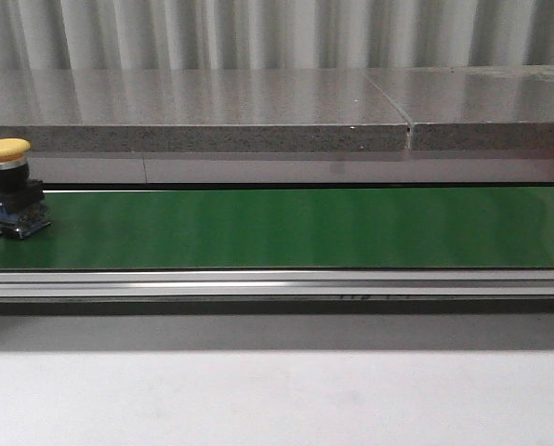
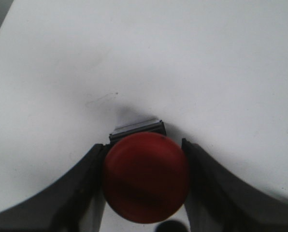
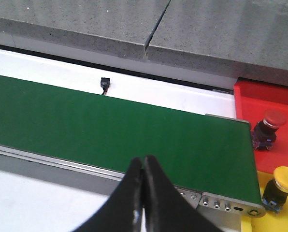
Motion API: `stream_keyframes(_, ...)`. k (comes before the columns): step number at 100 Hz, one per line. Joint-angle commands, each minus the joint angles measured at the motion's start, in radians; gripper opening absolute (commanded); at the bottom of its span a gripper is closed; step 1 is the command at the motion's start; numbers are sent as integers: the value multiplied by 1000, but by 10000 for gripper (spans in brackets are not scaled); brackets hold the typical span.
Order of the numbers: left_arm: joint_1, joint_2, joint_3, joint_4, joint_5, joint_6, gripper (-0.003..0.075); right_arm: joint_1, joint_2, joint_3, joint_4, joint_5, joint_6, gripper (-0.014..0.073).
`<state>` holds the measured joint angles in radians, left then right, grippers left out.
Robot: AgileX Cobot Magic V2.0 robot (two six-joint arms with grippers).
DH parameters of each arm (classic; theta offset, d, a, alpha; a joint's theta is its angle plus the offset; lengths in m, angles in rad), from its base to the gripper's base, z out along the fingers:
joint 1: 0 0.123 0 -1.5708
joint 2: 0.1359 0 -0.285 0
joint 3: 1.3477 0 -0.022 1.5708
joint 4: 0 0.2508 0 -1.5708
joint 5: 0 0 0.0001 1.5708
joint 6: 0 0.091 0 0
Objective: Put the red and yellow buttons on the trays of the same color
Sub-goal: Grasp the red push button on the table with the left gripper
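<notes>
Red button sits gripped, seemingly, in left gripper; right gripper clenched empty.

Left gripper clamped, right gripper closed

A yellow button on a black and blue base stands upright at the left end of the green belt. A red button is clamped between dark fingers over a white surface. Another red button stands on the red tray, and another yellow button on the yellow tray.
</notes>
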<state>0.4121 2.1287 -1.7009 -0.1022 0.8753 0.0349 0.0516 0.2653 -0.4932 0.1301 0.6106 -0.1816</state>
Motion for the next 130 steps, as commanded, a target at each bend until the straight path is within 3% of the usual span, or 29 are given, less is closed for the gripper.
stream_keyframes(1,1,-74,-33,-17,-19,12,243,3,8,-24,7,-68,-8,-65)
stream_keyframes(32,-38,-250,5,-33,3,58,242,3,8,-24,7,-68,-8,-65)
stream_keyframes(81,-201,-611,384,-53,-63,58,242,3,8,-24,7,-68,-8,-65)
stream_keyframes(130,-265,-631,557,-59,-103,58,245,3,8,-24,7,-68,-8,-65)
